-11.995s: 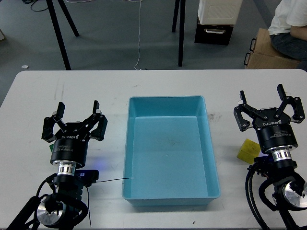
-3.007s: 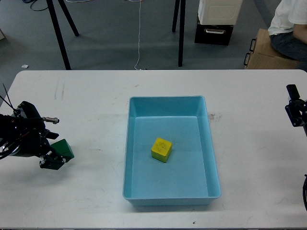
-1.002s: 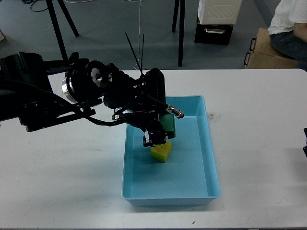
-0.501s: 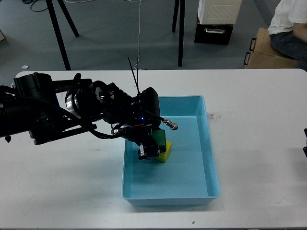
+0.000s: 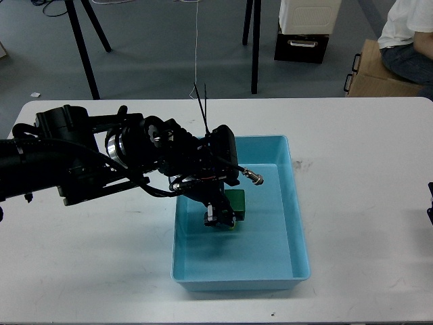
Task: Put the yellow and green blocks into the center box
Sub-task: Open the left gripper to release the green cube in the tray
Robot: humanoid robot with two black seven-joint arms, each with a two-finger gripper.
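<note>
The light blue box [image 5: 298, 223] stands in the middle of the white table. My left arm reaches in from the left, and its gripper [image 5: 220, 211] is low inside the box, shut on the green block [image 5: 236, 201]. The green block sits at the gripper's right side, near the box floor. The yellow block [image 5: 231, 226] lies in the box right under the gripper and green block. It is almost fully hidden and only a thin yellow sliver shows. Only a dark sliver of my right arm [image 5: 430, 203] shows at the right edge; its gripper is out of view.
The white table [image 5: 365, 149] lies bare around the box. Beyond its far edge are black stand legs [image 5: 82, 47], a white and black case [image 5: 304, 30], a cardboard box [image 5: 369, 71] and a seated person [image 5: 409, 34].
My left gripper has moved slightly right and lower in the box with the green block, which now covers nearly all of the yellow block.
</note>
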